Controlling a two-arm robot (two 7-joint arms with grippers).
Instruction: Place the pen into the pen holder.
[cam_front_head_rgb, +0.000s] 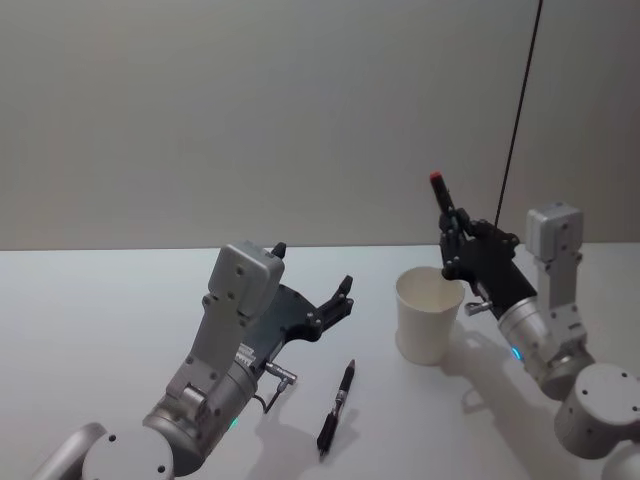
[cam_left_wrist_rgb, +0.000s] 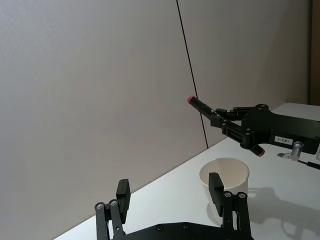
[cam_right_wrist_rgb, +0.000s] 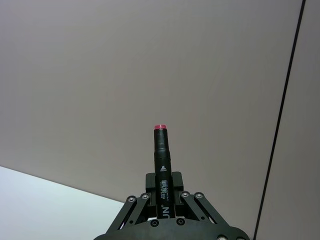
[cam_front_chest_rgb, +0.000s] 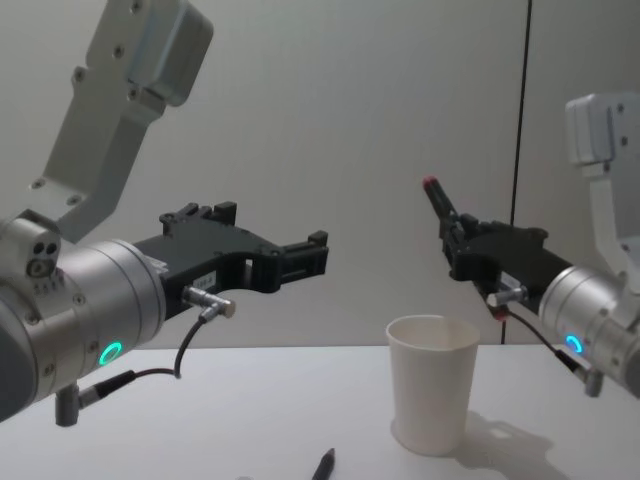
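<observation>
The left claw (cam_front_head_rgb: 314, 267) hangs spread above the table (cam_front_head_rgb: 100, 320), and a spare black pen (cam_front_head_rgb: 337, 405) lies near it, just to the right. Further right stands the pen holder (cam_front_head_rgb: 428, 330). Above its far right rim, the right claw (cam_front_head_rgb: 456, 232) pinches the red-capped pen (cam_front_head_rgb: 441, 195), which is tilted upward. Released off-centre or still tilted, the pen could strike the rim and topple the light cup.

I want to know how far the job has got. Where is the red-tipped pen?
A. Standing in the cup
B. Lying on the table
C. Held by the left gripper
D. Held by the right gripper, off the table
D: the right gripper is shut on the red-tipped pen, raised near the cup. The left gripper is open and empty, and a second pen lies on the table.
</observation>
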